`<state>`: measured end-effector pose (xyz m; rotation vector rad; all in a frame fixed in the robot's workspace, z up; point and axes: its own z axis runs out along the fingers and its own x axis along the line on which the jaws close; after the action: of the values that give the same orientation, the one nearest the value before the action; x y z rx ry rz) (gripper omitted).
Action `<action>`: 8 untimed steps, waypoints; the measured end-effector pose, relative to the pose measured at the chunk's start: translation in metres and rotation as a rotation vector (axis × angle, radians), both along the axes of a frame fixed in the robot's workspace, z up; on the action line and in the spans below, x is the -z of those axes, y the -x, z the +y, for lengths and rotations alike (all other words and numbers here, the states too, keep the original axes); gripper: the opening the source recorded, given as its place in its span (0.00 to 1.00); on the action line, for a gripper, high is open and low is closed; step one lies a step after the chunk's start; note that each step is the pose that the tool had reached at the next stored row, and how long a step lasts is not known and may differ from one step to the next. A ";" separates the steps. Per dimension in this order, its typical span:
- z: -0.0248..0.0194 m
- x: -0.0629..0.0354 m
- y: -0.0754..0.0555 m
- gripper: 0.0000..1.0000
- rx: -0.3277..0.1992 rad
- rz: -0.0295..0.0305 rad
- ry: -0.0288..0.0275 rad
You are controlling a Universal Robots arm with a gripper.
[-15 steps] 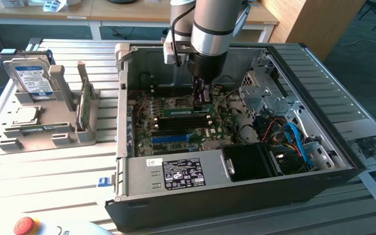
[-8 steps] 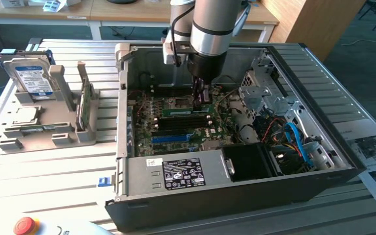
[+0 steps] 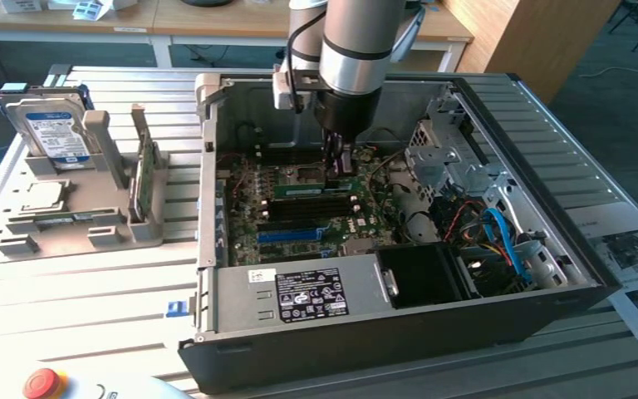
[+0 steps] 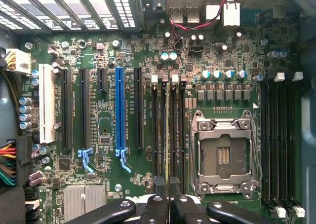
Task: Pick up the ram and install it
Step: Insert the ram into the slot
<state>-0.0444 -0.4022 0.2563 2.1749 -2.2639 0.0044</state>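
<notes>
The ram [image 3: 302,189] is a thin green stick lying along the memory slots on the motherboard inside the open computer case [image 3: 563,274]. My gripper [image 3: 342,173] reaches straight down into the case and is shut on the ram near one end. In the wrist view the ram [image 4: 169,135] appears edge-on as a narrow strip between the black memory slots. It runs out from my gripper [image 4: 169,202], whose black fingers [image 4: 157,206] flank it. Whether the stick is fully seated in its slot cannot be told.
A grey rack [image 3: 76,224] on the exterior view's left holds a silver hard drive [image 3: 51,133] and another upright thin board [image 3: 147,179]. The power supply [image 3: 296,291] and cables crowd the near side of the case. A blue slot [image 4: 120,110] and a CPU socket [image 4: 224,155] flank the memory slots.
</notes>
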 end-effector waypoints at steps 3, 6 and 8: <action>0.0000 0.0000 0.000 0.12 0.000 0.0000 0.0001; -0.0011 0.0003 0.000 0.12 0.000 0.0000 0.0000; -0.0025 0.0005 0.000 0.12 0.000 0.0000 0.0000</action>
<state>-0.0447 -0.4047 0.2558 2.1751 -2.2639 0.0044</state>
